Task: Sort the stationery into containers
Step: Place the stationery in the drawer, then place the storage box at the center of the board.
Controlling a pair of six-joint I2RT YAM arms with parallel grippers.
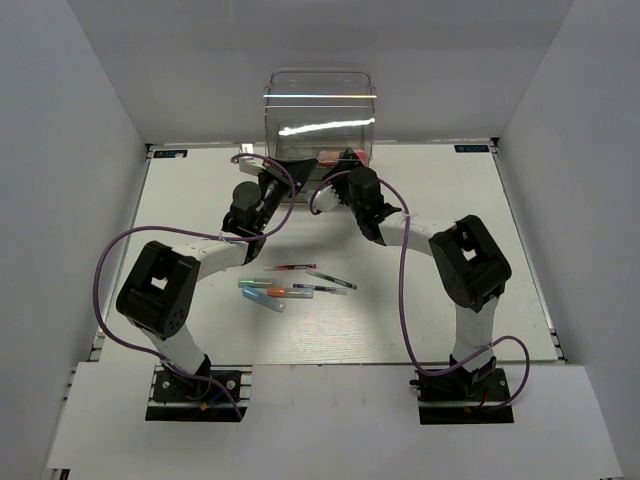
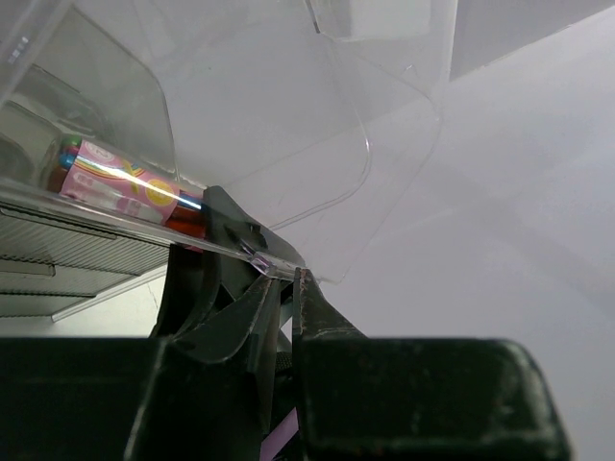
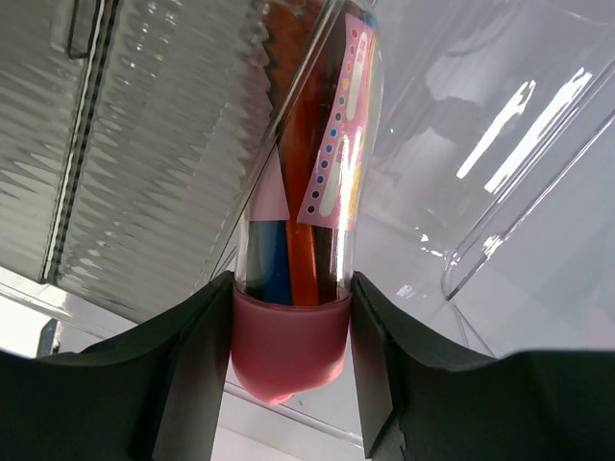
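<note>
The clear plastic organiser (image 1: 320,115) stands at the back centre. My left gripper (image 1: 270,188) is shut on the front lip of a pulled-out clear drawer (image 2: 259,252); its closed fingertips (image 2: 288,279) pinch the lip. My right gripper (image 1: 350,185) is shut on the pink cap end of the pink tube (image 3: 288,346), a clear tube with coloured pens inside, and holds it in the drawer (image 3: 291,283). The tube also shows in the left wrist view (image 2: 120,192). Loose on the table lie dark pens (image 1: 330,281), a green marker (image 1: 257,283), an orange marker (image 1: 284,292) and a blue marker (image 1: 265,300).
White walls enclose the table on the left, right and back. Both arms reach forward to the organiser, with purple cables (image 1: 105,270) looping beside them. The loose pens lie between the two arms, near the table's middle.
</note>
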